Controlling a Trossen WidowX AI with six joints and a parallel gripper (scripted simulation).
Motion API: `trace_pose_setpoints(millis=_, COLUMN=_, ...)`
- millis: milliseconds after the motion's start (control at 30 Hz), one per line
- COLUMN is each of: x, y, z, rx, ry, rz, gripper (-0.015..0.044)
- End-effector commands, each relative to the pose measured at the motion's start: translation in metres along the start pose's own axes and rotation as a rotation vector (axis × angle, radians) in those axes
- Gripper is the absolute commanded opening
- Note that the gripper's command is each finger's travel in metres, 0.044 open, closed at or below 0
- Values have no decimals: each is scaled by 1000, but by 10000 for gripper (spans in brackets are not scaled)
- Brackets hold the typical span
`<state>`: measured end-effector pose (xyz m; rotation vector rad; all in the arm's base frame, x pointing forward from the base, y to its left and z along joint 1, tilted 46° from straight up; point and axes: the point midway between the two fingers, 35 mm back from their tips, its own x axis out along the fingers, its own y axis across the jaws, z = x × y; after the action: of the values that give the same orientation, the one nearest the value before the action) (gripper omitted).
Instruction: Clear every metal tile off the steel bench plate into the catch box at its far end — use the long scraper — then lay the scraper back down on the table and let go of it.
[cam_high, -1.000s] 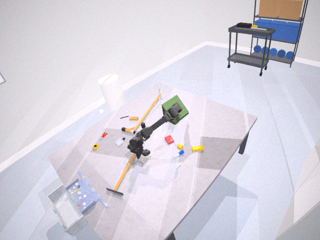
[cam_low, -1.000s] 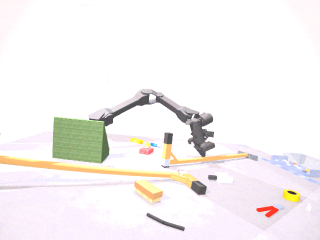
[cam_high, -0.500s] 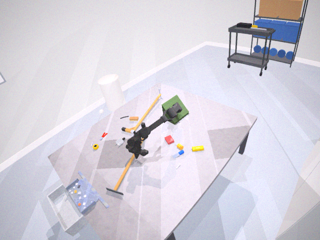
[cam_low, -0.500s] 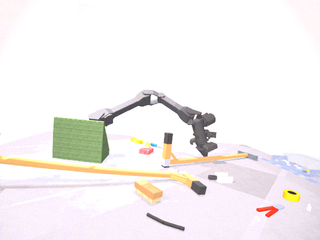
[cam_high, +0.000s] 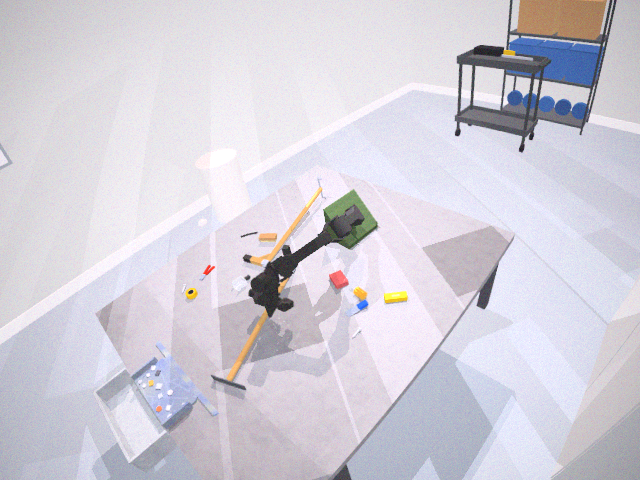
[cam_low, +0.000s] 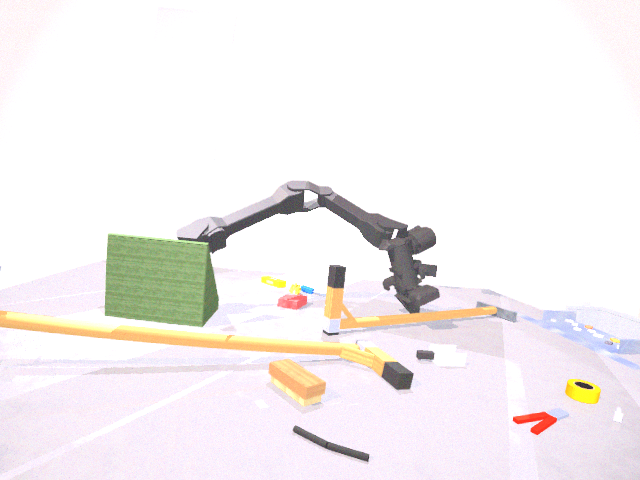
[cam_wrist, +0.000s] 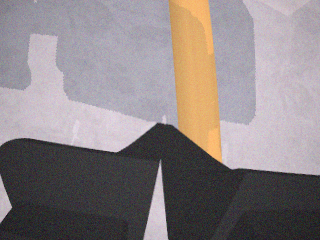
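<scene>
The long scraper (cam_high: 248, 348) (cam_low: 439, 315) (cam_wrist: 197, 75) lies on the table, its orange shaft ending in a dark blade near the plate and its black-tipped handle standing up at the other end. My gripper (cam_high: 270, 313) (cam_low: 413, 310) (cam_wrist: 163, 131) is shut and empty, pointing down just beside and above the shaft. The bluish steel plate (cam_high: 178, 395) bears several small tiles, such as an orange tile (cam_high: 158, 408) and a yellow tile (cam_high: 150, 383). The pale catch box (cam_high: 147, 449) adjoins the plate's far end; no tiles show inside it.
A second orange-shafted tool (cam_high: 299, 222) (cam_low: 206, 338) with a thin head lies beside the arm. A green block (cam_high: 336, 206) (cam_low: 155, 279) stands at the arm's base. A wooden brush (cam_low: 297, 379), yellow tape (cam_high: 191, 293) (cam_low: 583, 391) and red block (cam_high: 338, 279) (cam_low: 292, 301) lie around.
</scene>
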<state>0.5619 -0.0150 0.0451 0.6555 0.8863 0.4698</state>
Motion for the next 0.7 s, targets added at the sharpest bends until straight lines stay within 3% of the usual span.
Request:
trace_pose_setpoints(millis=0, x=1, y=-7, z=2, rx=-4, ry=-2, rz=-1, gripper=0)
trace_pose_setpoints(millis=667, x=3, y=-26, z=6, rx=-5, ry=-2, rz=-2, gripper=0)
